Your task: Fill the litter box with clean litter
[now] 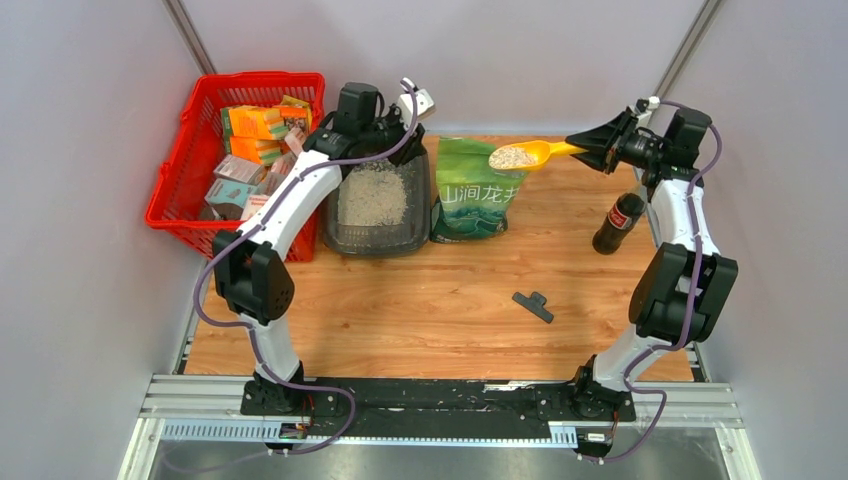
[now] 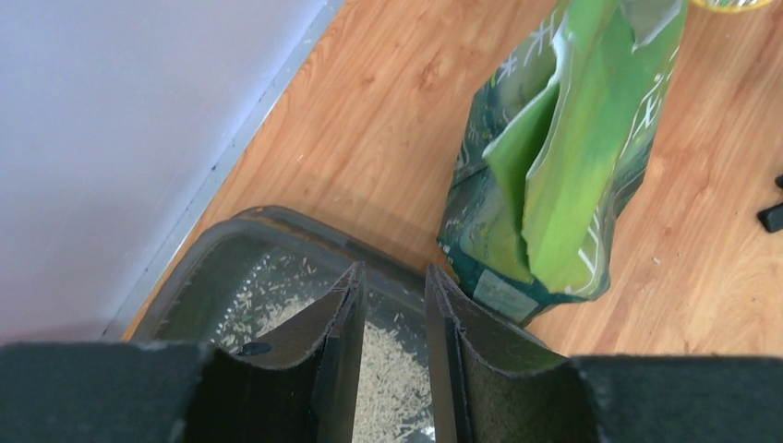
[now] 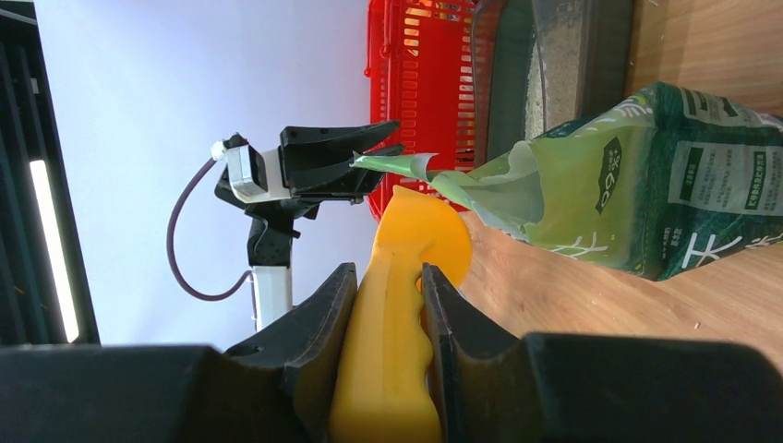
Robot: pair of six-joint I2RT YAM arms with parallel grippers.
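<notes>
The dark grey litter box (image 1: 375,247) sits at the back left of the table with a pale layer of clean litter (image 1: 372,195) in it. My left gripper (image 1: 390,128) hovers over the box's far end. Its fingers stand a little apart, open, and only the litter (image 2: 392,369) and the box's rim (image 2: 249,217) show through the gap. My right gripper (image 1: 580,148) is shut on the handle of the yellow scoop (image 1: 530,153). The scoop is held level, heaped with litter, above the top of the green bag (image 1: 478,185). The handle (image 3: 406,277) fills the right gripper (image 3: 388,269).
A red mesh basket (image 1: 185,160) full of boxes stands left of the litter box. The green bag (image 2: 572,157) stands open right beside the box. A dark bottle (image 1: 618,222) stands near the right arm, and a black clip (image 1: 533,305) lies on the table.
</notes>
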